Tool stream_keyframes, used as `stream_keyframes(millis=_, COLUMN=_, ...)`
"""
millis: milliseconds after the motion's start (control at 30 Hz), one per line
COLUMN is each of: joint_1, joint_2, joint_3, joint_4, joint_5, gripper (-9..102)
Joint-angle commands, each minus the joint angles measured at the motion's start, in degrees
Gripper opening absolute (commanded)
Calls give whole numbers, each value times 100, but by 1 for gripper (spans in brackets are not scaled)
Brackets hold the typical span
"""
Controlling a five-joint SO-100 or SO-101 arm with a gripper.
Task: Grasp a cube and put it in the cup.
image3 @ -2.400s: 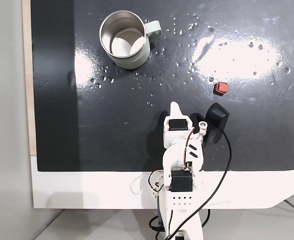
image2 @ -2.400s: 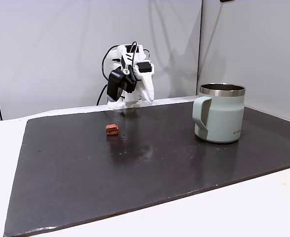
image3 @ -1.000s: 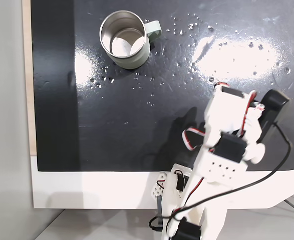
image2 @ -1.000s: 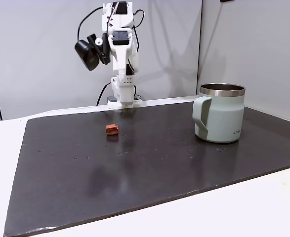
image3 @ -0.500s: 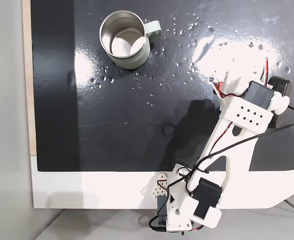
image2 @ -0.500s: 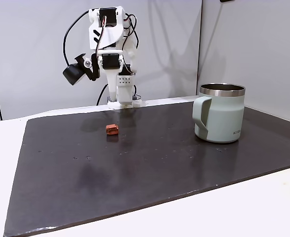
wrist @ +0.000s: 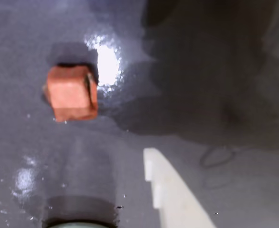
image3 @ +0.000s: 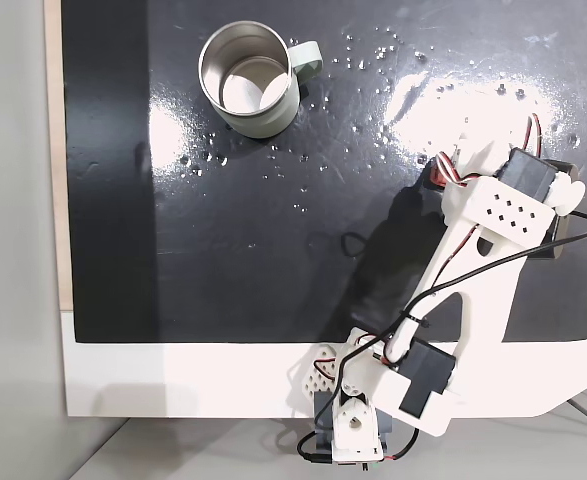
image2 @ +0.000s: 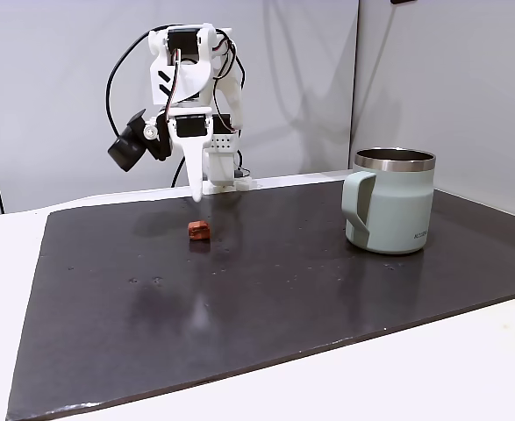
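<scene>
Rust-orange and blocky, the cube sits in the upper left of my wrist view, flat on the dark glossy mat. It is nearly as wide as it is long, so it has no clear long axis; its edges run slightly askew to the picture, and a bright glare patch lies just beside its right side. Its top face is matte, with softened corners and a darker seam down the right edge.

To its right and lower, one white finger of my pincer comes up from the bottom edge, well apart from the cube and touching nothing. I cannot tell from these views how wide my pincer stands.

In a fixed view from the front, the cube lies left of centre on the mat, with my pincer hanging above it, its pointed white tip aimed down. Far to the right stands the cup, upright, pale green with a steel rim, handle turned left.

In a fixed view from above, the cup sits at upper left, handle to the right, and my arm covers the cube's spot at the right.
</scene>
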Motion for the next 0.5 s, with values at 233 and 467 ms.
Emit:
stream_keyframes(millis=233, joint_1=79, joint_2=-896, joint_3=-809, joint_4=-220, joint_5=-70, gripper=39)
stream_keyframes(millis=467, joint_1=-79, joint_2=-1274, joint_3=-870, joint_4=-343, joint_5=-79, gripper=38)
